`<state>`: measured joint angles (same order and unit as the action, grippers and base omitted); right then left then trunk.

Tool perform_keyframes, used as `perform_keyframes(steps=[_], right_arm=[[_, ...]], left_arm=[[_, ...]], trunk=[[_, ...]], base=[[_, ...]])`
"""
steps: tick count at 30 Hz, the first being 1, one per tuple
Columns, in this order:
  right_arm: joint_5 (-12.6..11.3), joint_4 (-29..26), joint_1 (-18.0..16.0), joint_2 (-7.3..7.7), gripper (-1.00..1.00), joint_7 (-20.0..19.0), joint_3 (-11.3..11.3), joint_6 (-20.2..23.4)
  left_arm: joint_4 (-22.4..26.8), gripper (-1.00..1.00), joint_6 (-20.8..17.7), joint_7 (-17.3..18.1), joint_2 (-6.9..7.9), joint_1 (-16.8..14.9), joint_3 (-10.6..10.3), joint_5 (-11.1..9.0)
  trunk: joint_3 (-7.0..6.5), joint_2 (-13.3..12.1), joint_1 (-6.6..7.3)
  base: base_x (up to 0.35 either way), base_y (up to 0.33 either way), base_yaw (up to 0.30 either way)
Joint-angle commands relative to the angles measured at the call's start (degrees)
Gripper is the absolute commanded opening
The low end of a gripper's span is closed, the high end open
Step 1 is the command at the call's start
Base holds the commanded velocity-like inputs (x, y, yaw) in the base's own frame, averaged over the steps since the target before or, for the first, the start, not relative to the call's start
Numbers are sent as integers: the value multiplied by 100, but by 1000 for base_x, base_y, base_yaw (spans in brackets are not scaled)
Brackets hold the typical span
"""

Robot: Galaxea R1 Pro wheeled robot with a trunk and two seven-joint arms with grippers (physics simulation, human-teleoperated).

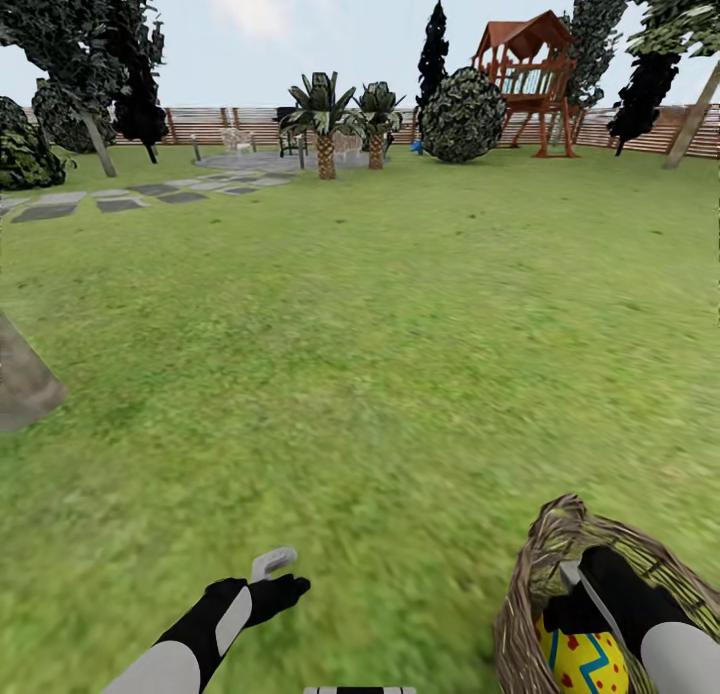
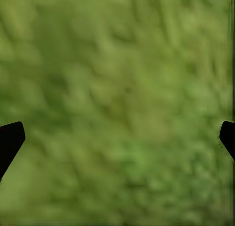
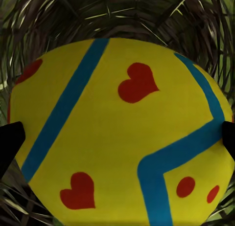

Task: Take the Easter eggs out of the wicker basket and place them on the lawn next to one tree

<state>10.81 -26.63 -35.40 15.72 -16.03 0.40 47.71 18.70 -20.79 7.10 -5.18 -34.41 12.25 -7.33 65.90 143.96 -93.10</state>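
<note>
Right wrist view: right hand [image 3: 117, 138] spread around egg [image 3: 117, 133] in basket [image 3: 117, 11], not visibly clenched; smooth shell may slip; left hand [image 2: 117, 138] released.

head: fwd/down over lawn [image 1: 400, 304] | L wrist: close on grass | R wrist: inside wicker basket [image 3: 117, 15]

Wicker basket [image 1: 530, 574] sits on lawn [image 1: 400, 354], near right, w/ an Easter egg [image 1: 583, 662] inside. Stepping-stone path [image 1: 150, 194] far left; playset [image 1: 528, 79] far right by fence [image 1: 600, 124].
</note>
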Motion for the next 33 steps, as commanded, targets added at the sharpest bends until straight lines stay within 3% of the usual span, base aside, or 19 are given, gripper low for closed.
perform_keyframes(steps=[1, 33], right_arm=[[61, -8, -1, 2, -100, -49, 5, 19], [62, -4, -1, 2, -100, -48, 4, 10]], left_arm=[[11, 100, -44, 2, -3, 1, 23, -49], [11, 100, -47, 2, -2, 3, 23, -49]], trunk=[[-18, 0, 3], [-727, -43, 86]], base=[[0, 0, 0], [0, 0, 0]])
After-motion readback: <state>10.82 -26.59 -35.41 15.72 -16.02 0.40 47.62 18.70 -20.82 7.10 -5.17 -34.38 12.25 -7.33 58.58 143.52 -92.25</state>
